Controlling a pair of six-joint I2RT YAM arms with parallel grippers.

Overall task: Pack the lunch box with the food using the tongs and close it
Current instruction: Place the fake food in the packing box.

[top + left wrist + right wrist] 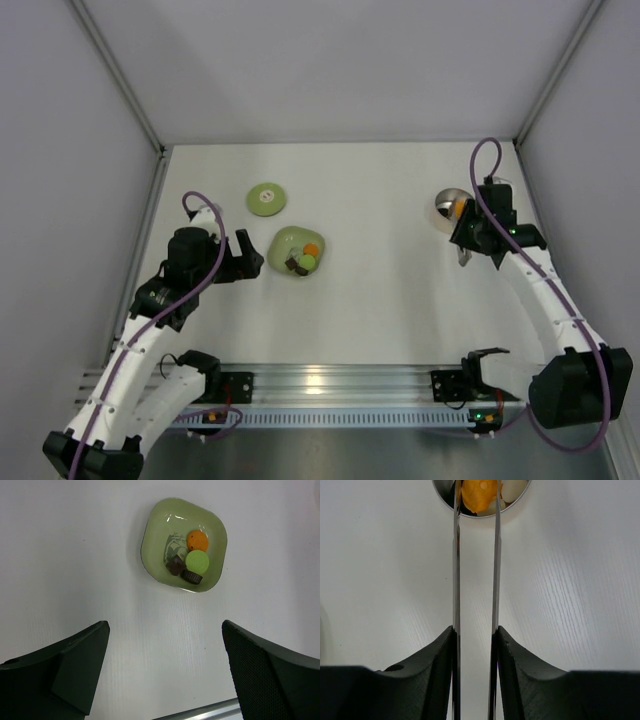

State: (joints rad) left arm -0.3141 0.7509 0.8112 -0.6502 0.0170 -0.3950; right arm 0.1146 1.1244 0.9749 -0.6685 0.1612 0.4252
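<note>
Lunch box point(442, 203) already holds an orange piece point(475, 495); our right gripper point(475, 632) clamps the tongs point(456, 580) over it, left gripper point(165, 627) spread empty; food point(197, 560) on the plate point(155, 535) and the lid point(266, 198) remain

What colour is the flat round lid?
The lid is green with a white centre mark; best in top external view.

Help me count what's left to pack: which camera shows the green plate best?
Left wrist: it looks straight down on the plate, near enough to tell the orange, green and dark food pieces apart. Top external shows it only small. Right wrist misses it.
</note>
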